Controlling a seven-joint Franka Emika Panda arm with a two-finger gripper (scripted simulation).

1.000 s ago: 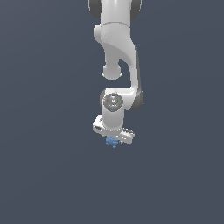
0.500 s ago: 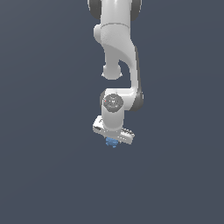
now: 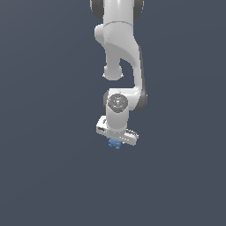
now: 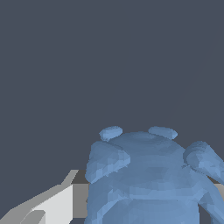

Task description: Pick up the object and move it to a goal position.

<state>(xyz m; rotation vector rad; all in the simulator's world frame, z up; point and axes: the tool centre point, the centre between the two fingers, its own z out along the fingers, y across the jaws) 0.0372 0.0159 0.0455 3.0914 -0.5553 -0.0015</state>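
Note:
The object (image 3: 114,144) is a small light-blue lumpy blob that peeks out just under the white gripper (image 3: 116,139) in the exterior view. In the wrist view the object (image 4: 148,175) fills the space between the fingers. One white finger (image 4: 52,203) with a dark pad presses against its side, and a sliver of the other finger shows at the opposite edge. The gripper is shut on the object. The object's underside is out of view.
The white arm (image 3: 119,53) hangs down from the top of the exterior view to the hand. All around is a plain dark grey-blue ground (image 3: 48,167) with no other objects or goal marker in view.
The hand and the object have shifted very slightly toward the exterior view's right. About as much of the object shows below the hand as before.

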